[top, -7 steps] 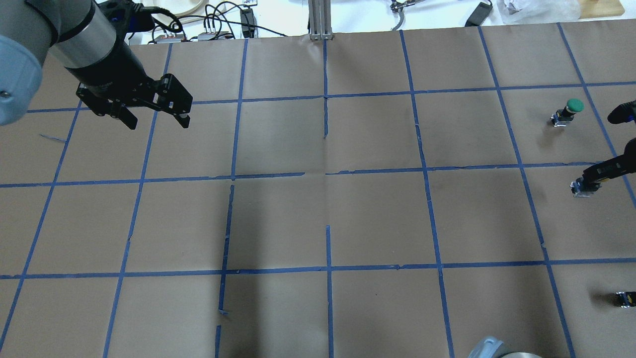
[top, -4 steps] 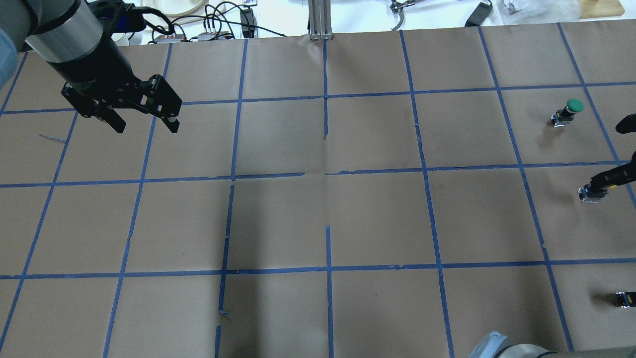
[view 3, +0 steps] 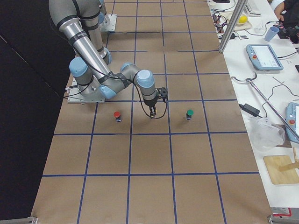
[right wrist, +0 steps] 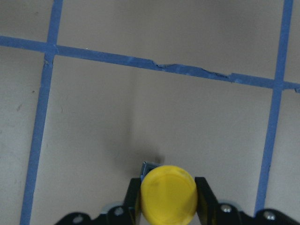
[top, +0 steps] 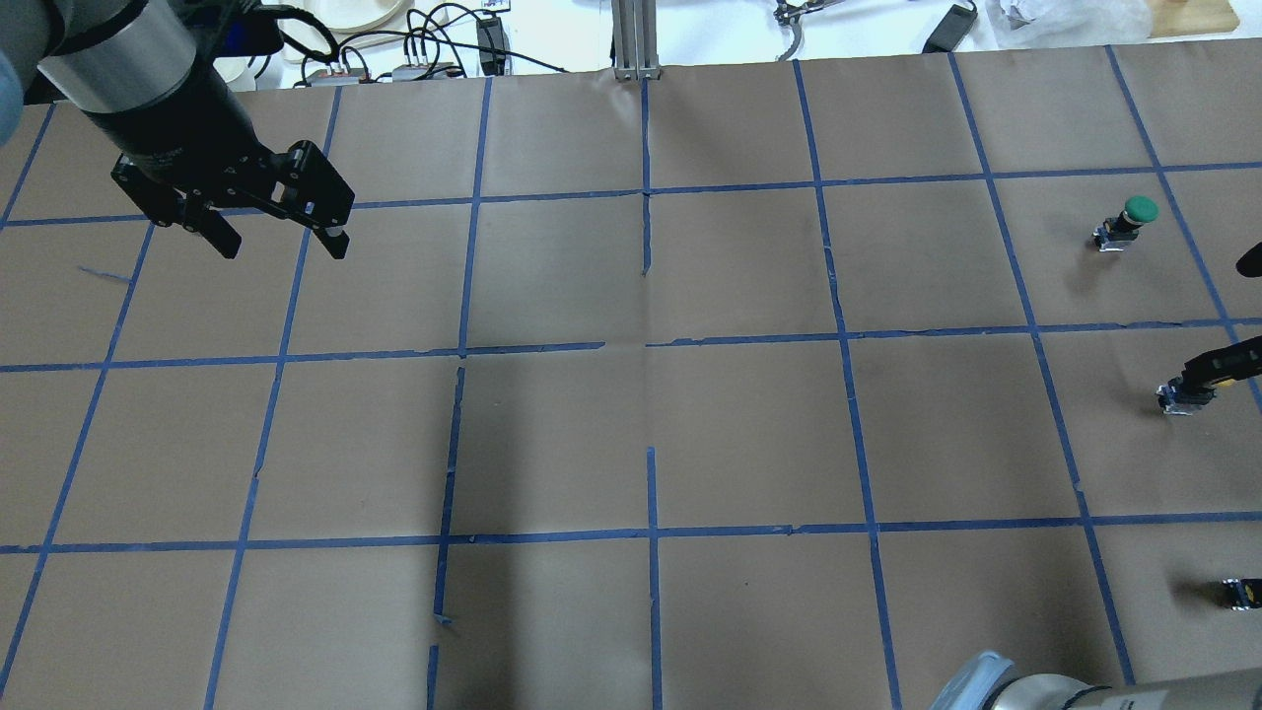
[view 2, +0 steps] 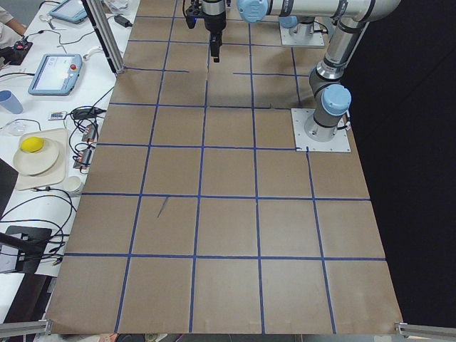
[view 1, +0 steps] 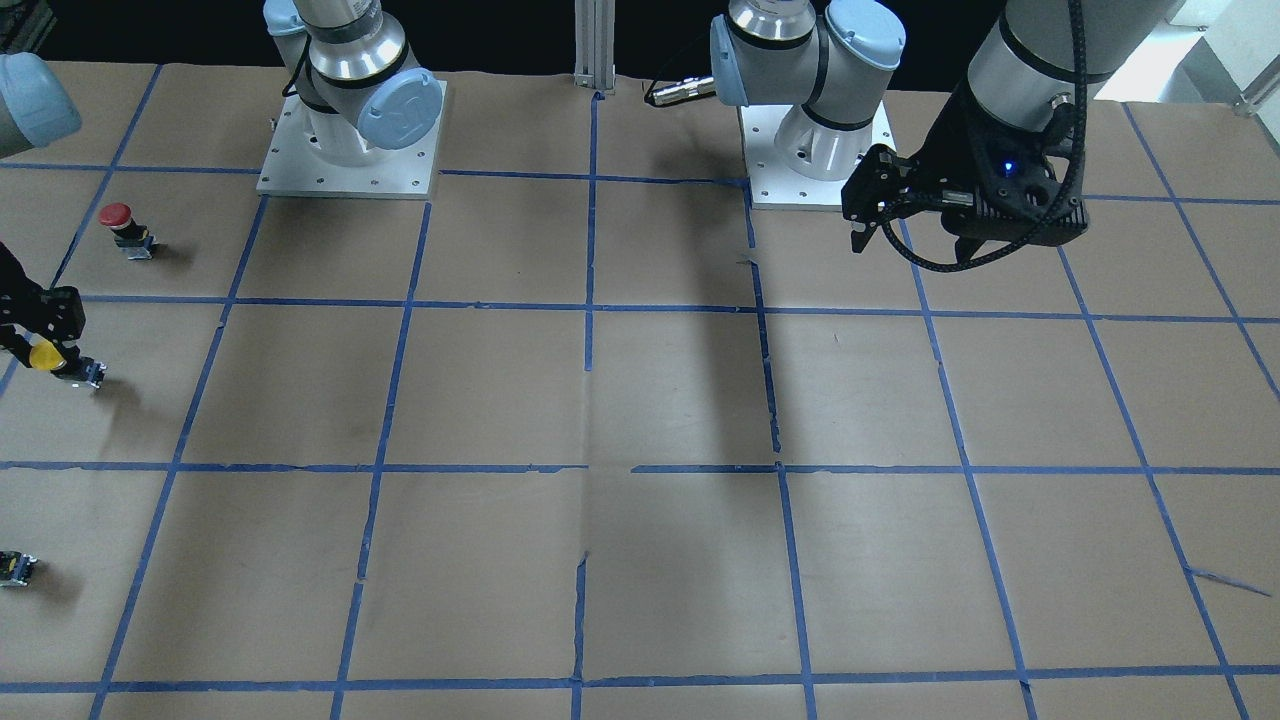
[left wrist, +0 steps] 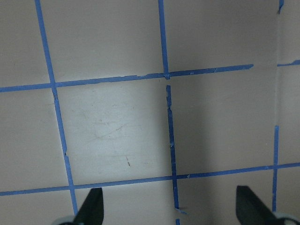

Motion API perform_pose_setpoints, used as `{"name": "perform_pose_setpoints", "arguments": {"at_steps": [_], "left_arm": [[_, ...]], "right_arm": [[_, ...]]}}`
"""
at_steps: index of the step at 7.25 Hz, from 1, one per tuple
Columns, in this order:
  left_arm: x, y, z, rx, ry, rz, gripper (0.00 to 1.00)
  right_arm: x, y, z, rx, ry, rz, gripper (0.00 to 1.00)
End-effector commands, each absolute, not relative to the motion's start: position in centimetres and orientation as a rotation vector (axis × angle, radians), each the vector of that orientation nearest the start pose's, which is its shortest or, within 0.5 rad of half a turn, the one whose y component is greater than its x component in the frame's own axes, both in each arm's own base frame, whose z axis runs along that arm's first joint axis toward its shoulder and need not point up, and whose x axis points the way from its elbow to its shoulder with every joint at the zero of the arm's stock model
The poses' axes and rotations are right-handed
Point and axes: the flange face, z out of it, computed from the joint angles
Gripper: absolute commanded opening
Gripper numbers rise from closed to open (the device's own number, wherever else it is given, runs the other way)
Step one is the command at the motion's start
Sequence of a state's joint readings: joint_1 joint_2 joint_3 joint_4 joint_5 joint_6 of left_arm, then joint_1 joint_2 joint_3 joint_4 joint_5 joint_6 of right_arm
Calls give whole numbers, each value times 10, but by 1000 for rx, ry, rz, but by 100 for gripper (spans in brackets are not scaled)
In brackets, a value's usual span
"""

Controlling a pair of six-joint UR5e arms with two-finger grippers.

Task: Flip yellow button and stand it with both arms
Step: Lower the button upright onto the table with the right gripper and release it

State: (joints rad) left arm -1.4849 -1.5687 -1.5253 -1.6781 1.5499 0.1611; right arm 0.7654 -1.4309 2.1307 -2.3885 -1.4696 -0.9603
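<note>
The yellow button [right wrist: 168,197] sits between the fingers of my right gripper [right wrist: 168,208], its cap facing the wrist camera. In the front-facing view the yellow button [view 1: 45,357] is at the far left edge, its grey base angled down toward the paper, and the right gripper [view 1: 40,345] is shut on it. In the overhead view the right gripper [top: 1198,380] is at the right edge with the grey base [top: 1180,398] showing below it. I cannot tell whether the base touches the table. My left gripper [top: 283,247] hangs open and empty over the far left of the table; it also shows in the front-facing view [view 1: 905,245].
A red-capped button [view 1: 118,215] stands near the robot's side of the yellow one. A green-capped button [top: 1134,215] stands farther out. The red-capped button's small dark base shows at the right edge of the overhead view. Brown paper with a blue tape grid [top: 651,345] covers the table.
The right gripper has moved right and slightly down in the overhead view with the button in it. The left gripper has drifted left, still open.
</note>
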Motion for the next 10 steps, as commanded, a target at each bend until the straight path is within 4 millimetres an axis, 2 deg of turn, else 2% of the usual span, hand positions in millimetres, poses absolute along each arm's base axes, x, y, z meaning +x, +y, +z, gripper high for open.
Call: {"name": "perform_pose_setpoints", "arguments": {"at_steps": [1,2,3,4,5,6,7,8,9,10], "left_arm": [[-94,-496,497,120,3164,102,100],[-93,-495,502,118,3163,83,100],[-93,-491,509,118,3159,60,100],[-94,-492,513,106,3161,43,100],[-93,-496,511,106,3160,52,100],[-93,-496,514,113,3160,45,100],[-93,-494,516,116,3159,42,100],[-90,-496,514,106,3162,44,100],[-90,-495,515,106,3161,42,100],[-90,-495,514,106,3159,45,100]], "right_arm": [[-241,-429,240,-253,3143,-233,27],[-241,-429,239,-252,3142,-231,38],[-241,-429,239,-252,3142,-231,71],[-241,-430,240,-248,3143,-233,88],[-242,-430,242,-251,3145,-236,99],[-243,-430,242,-253,3154,-225,99],[-244,-430,251,-250,3166,-232,99],[-246,-432,268,-248,3176,-239,99],[-242,-429,295,-199,3145,-189,99],[-234,-425,335,-56,3127,-157,99]]}}
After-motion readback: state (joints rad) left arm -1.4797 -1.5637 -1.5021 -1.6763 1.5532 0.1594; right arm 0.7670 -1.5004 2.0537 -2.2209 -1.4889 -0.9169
